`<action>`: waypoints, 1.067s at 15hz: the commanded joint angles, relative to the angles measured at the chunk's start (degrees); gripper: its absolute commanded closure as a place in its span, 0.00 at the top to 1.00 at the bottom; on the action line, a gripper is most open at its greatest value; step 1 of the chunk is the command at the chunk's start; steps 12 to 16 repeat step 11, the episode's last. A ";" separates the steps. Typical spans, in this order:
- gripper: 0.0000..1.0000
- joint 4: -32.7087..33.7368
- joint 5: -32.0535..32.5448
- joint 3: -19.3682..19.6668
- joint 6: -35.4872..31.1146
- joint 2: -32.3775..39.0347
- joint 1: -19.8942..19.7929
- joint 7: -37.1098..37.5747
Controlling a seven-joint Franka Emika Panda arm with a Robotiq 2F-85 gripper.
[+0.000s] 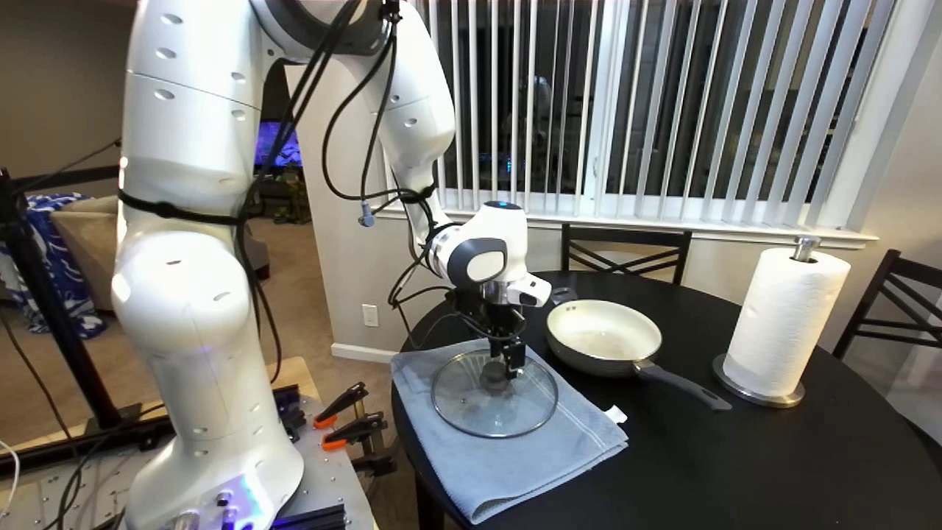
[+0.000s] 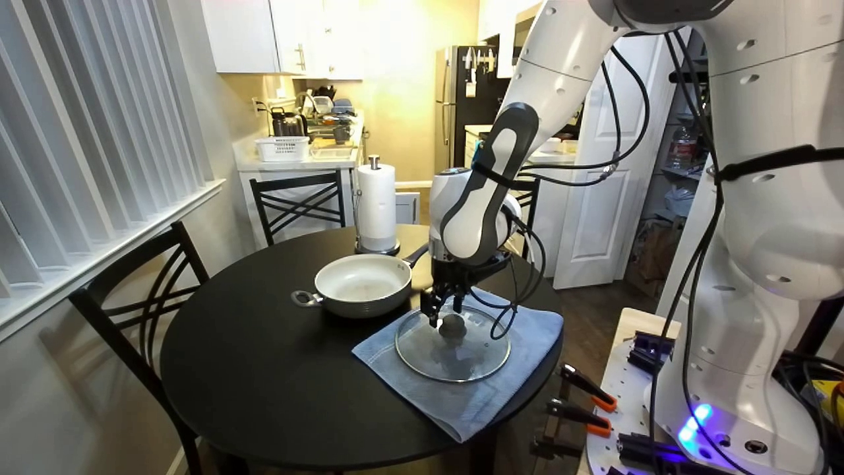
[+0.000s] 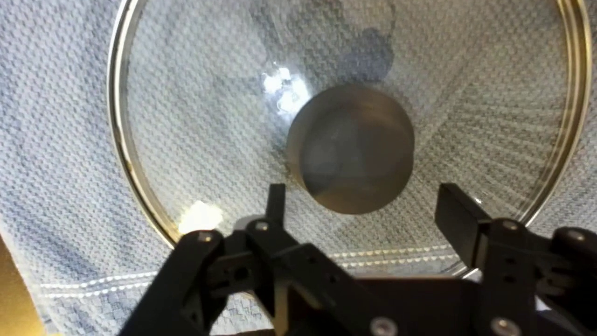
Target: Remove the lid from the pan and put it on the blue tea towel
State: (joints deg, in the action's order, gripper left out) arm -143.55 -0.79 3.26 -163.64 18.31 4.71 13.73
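Observation:
The glass lid lies on the blue tea towel, knob up; both also show in an exterior view, the lid and the towel. In the wrist view the lid's metal rim circles its dark round knob. My gripper is open, its two fingers apart with a gap to the knob. In both exterior views the gripper is just above the lid, close by the knob. The pan stands uncovered on the table beside the towel; it also shows in an exterior view.
A paper towel roll stands on the black round table beyond the pan's handle. Chairs stand round the table. Clamps sit on the robot's base near the table edge. Cables hang at the wrist.

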 commanded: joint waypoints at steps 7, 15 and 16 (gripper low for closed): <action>1.00 0.87 -0.02 0.36 0.18 -0.75 0.06 -0.05; 1.00 0.87 0.00 0.46 0.18 -0.79 0.06 -0.04; 1.00 0.87 0.00 0.46 0.18 -0.79 0.06 -0.04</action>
